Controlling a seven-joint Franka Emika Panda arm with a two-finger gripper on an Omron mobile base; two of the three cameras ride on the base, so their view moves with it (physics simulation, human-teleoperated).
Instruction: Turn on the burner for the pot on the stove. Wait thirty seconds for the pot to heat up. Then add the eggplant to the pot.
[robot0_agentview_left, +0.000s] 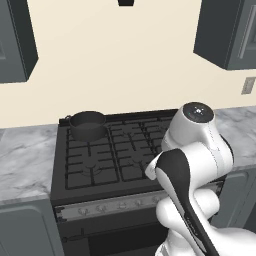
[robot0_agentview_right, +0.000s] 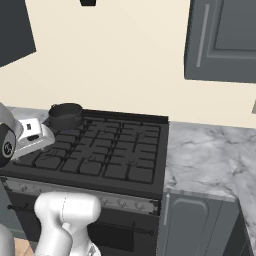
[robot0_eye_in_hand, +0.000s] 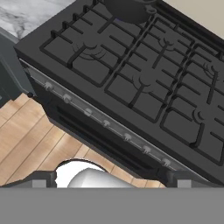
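Stove (robot0_eye_in_hand: 131, 83) seen from above; pot (robot0_eye_in_hand: 130, 9) on far burner.

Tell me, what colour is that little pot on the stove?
Dark grey; the pot shows best in the left base view.

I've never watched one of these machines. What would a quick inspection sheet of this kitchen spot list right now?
Surface: wide black gas stove, six grated burners, silver knob strip.
Job's things: small round dark grey pot sits on the back-left burner; no eggplant seen.
Clutter: nothing seen.
Claw: open, its two dark tips hang in front of the stove, holding nothing.
Cables: nothing seen.
Surroundings: grey marble counters, dark grey cabinets, wooden floor.
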